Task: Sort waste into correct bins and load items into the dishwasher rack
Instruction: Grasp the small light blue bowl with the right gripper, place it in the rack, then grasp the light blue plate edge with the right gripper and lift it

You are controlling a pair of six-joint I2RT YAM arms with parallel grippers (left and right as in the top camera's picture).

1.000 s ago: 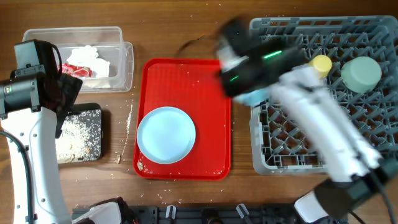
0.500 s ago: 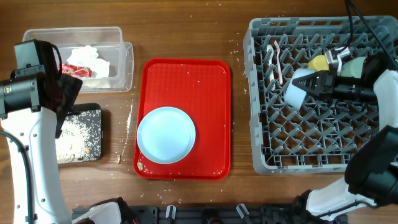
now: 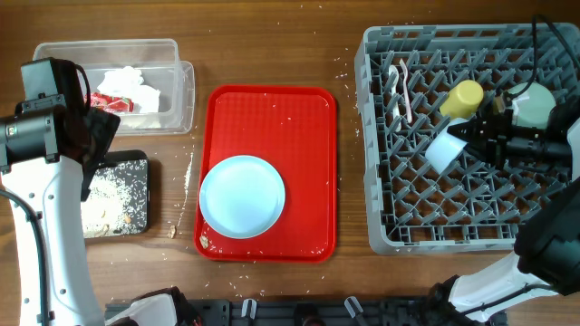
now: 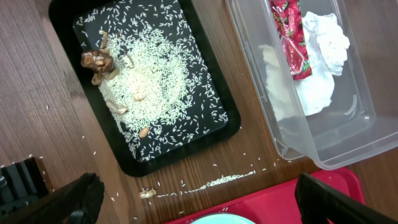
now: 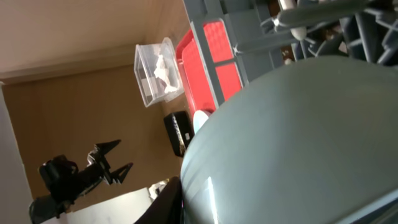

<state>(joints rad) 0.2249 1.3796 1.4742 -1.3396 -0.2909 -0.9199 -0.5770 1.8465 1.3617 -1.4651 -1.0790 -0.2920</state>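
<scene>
My right claw (image 3: 471, 142) is clenched on the light blue bowl (image 3: 444, 152), right of centre, which is tipped on edge among the pegs of the dishwasher rack (image 3: 435, 231). Half a second ago it rode higher, nearer the yellow cup (image 3: 464, 96). Now it sits lower, near ready to let go, I judge. Farther left, the light blue plate (image 3: 241, 196) still waits on the red tray (image 3: 272, 118). My left claw (image 4: 199, 194) hangs released and empty.

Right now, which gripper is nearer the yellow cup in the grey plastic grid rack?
Right. The right gripper, holding the small light blue bowl, is over the rack just beside the yellow cup. The left gripper sits far away by the black tray.
</scene>
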